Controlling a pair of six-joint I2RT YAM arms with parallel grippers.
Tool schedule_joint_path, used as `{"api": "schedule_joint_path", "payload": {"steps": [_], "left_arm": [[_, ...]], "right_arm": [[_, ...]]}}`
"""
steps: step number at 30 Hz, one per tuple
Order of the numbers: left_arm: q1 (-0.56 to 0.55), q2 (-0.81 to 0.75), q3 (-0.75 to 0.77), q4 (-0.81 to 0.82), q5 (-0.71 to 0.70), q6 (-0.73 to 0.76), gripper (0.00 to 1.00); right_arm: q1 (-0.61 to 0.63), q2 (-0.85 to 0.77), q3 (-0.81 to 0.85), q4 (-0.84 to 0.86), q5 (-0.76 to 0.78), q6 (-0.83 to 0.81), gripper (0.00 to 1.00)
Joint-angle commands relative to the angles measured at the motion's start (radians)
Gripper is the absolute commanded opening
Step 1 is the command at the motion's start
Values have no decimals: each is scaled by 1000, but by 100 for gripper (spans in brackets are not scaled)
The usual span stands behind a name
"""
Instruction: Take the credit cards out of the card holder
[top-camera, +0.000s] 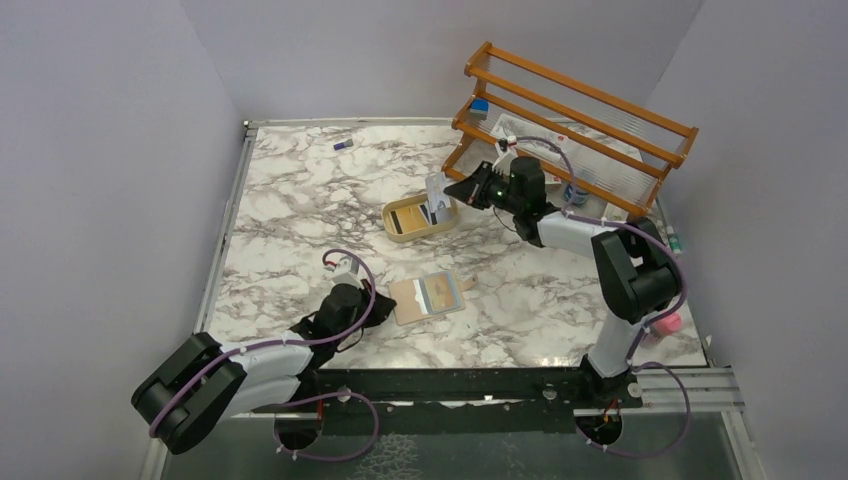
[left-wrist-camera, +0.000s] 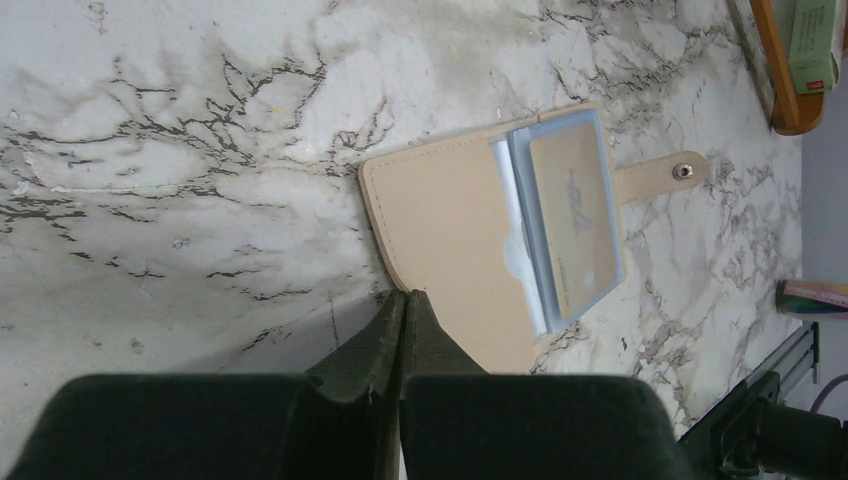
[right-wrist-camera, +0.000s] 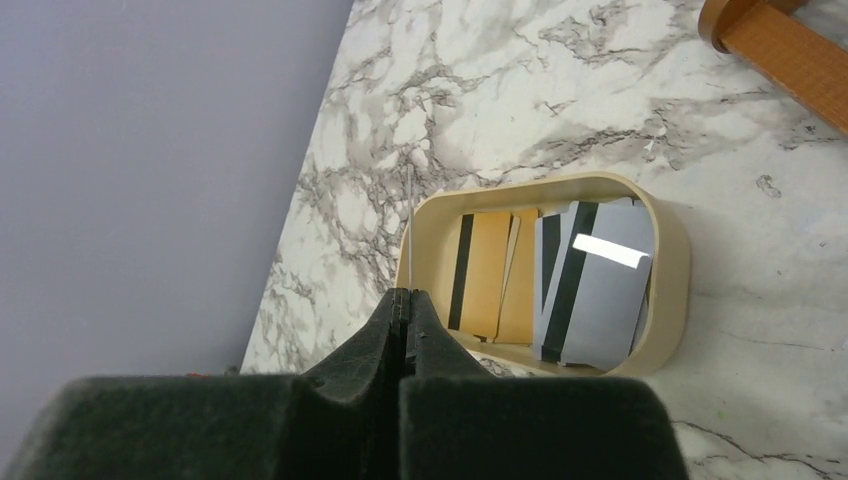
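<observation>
Card removal: right gripper (right-wrist-camera: 405, 296) above tray (right-wrist-camera: 672, 280).
It clamps a credit card (top-camera: 436, 186); left gripper (left-wrist-camera: 405, 297), jaws together, pinches card holder (left-wrist-camera: 440, 220) edge.

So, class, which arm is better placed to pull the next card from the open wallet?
Probably right. The left hand sits shut on the wallet's edge, holding it, while the right hand is by the tray, pinching a card.

Glossy marble-look table (top-camera: 290, 200), matt leather-like card holder (left-wrist-camera: 440, 220), wooden rack (top-camera: 585, 90), glossy plastic credit cards (right-wrist-camera: 600, 290)
</observation>
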Motion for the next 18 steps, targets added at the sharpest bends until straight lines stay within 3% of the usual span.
{"api": "schedule_joint_path", "payload": {"steps": [1,10,18], "left_arm": [[3,24,-34,-119,-26,25,0],[2,28,-33,-121,-25,25,0],[2,42,-26,-123,-29,22,0]], "right_arm": [[-8,81,54,-12,-46,-20,1],[-15,231,128,7,-72,-22,1],[-27,266,150,-20,-80,-53,1]]}}
